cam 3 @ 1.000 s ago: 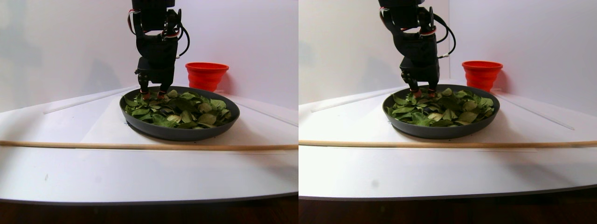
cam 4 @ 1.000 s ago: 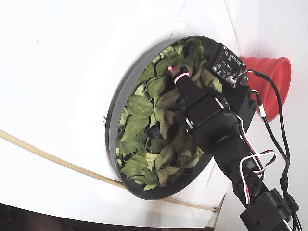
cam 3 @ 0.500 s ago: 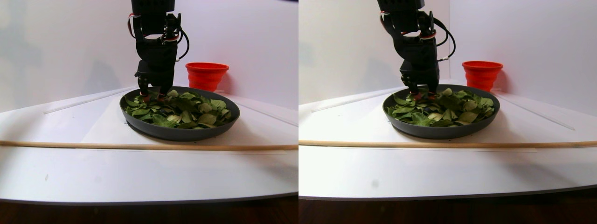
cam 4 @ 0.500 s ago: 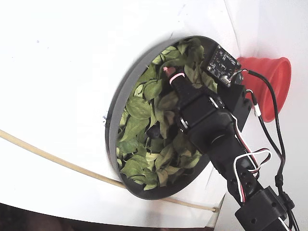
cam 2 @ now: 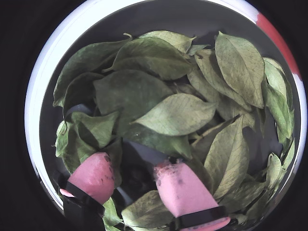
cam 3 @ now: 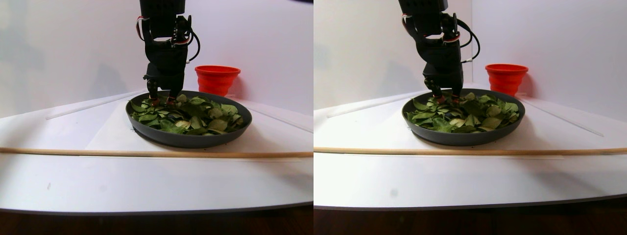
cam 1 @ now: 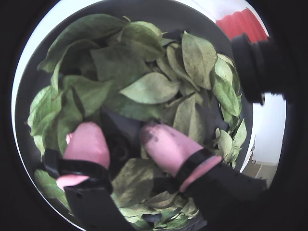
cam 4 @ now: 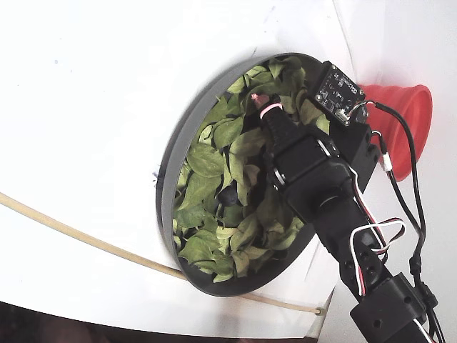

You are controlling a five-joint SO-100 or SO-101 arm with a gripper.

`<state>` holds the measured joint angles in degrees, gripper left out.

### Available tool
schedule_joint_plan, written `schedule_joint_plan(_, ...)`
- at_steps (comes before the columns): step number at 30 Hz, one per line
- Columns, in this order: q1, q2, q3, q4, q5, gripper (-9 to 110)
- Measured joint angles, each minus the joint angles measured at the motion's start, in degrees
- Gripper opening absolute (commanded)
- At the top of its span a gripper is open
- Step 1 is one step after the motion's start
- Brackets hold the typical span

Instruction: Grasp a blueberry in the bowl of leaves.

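White table (cam 3: 147, 181), white walls behind; thin wooden stick (cam 3: 147, 153) lies across table in front of bowl (cam 3: 188, 139). Gripper (cam 1: 120, 144) down in leaves (cam 2: 159, 91) near bowl's far rim, pink fingertips (cam 2: 94, 175) around a dark round blueberry (cam 2: 136, 177). Red cup (cam 3: 217, 80) just behind bowl.

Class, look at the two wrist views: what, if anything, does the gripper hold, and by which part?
Nothing is clearly held. The gripper is nearly shut among the leaves, with a dark round thing, perhaps the blueberry, in the gap between the pink fingertips.
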<state>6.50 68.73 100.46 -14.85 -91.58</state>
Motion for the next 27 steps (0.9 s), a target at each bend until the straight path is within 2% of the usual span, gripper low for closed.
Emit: schedule_joint_plan(27,0.0,-1.23,1.14,-3.25,-0.97,16)
